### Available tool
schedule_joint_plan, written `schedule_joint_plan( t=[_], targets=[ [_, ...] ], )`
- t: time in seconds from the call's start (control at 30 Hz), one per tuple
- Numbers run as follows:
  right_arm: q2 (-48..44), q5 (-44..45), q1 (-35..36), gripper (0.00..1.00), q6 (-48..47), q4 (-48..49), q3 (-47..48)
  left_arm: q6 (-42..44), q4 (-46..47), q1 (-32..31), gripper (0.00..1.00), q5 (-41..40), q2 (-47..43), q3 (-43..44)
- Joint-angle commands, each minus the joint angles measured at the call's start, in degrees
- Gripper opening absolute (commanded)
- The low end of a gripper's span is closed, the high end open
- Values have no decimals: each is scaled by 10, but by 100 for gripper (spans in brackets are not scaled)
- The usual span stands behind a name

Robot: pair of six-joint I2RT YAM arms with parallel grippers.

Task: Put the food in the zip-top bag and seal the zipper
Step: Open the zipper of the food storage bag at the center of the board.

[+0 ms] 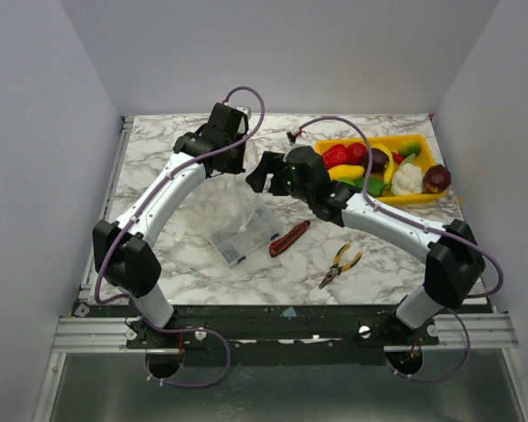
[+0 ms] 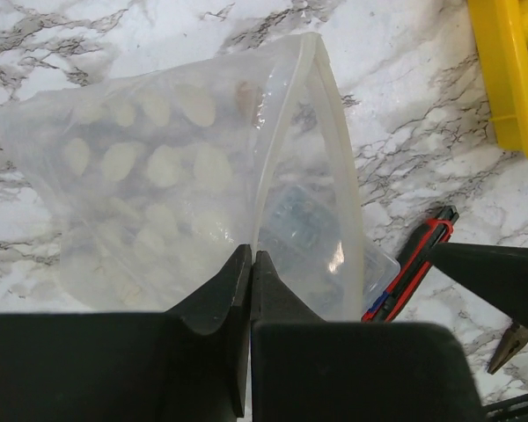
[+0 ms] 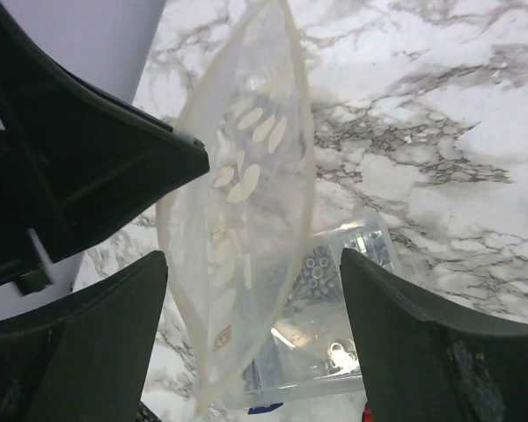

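Note:
The clear zip-top bag [image 1: 218,208] hangs with its mouth open and up. My left gripper [image 2: 251,257] is shut on one side of its zipper strip [image 2: 327,132] and shows at the back middle in the top view [image 1: 236,165]. My right gripper [image 3: 255,290] is open, its fingers [image 3: 97,343] on either side of the bag [image 3: 246,193], not touching it; it sits beside the left one [image 1: 258,176]. The food lies in the yellow tray [image 1: 422,199]: white cauliflower [image 1: 407,180], a maroon piece [image 1: 437,178], red [image 1: 336,156], yellow [image 1: 346,172] and green [image 1: 410,148] pieces. No food shows in the bag.
A clear rigid compartment box [image 1: 245,236] with small hardware lies under the bag, also in the right wrist view [image 3: 334,334]. A red-and-black cutter [image 1: 289,237] and yellow-handled pliers [image 1: 341,264] lie right of it. The tray's edge [image 2: 510,79] shows in the left wrist view.

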Motion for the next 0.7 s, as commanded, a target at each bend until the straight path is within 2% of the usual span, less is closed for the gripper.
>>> schedule_joint_plan(
  t=[0.0, 0.23, 0.47, 0.53, 0.57, 0.6, 0.67],
  targets=[
    [-59, 71, 4, 83, 21, -60, 4, 6, 6, -2, 0, 10, -28, -3],
    [-32, 113, 3, 79, 27, -65, 25, 6, 12, -2, 0, 35, -36, -12],
    [-3, 131, 3, 84, 11, -43, 29, 10, 8, -1, 0, 38, -26, -8],
    [1, 131, 3, 77, 14, -24, 19, 11, 8, -2, 0, 41, -24, -8],
    [2, 131, 3, 64, 22, -14, 14, 12, 8, -2, 0, 41, -22, -7],
    [4, 131, 3, 57, 33, -12, 10, 12, 8, -2, 0, 41, -22, -8],
    [6, 120, 3, 53, 38, 21, 0, 13, 8, -1, 0, 42, -20, -8]
  ],
)
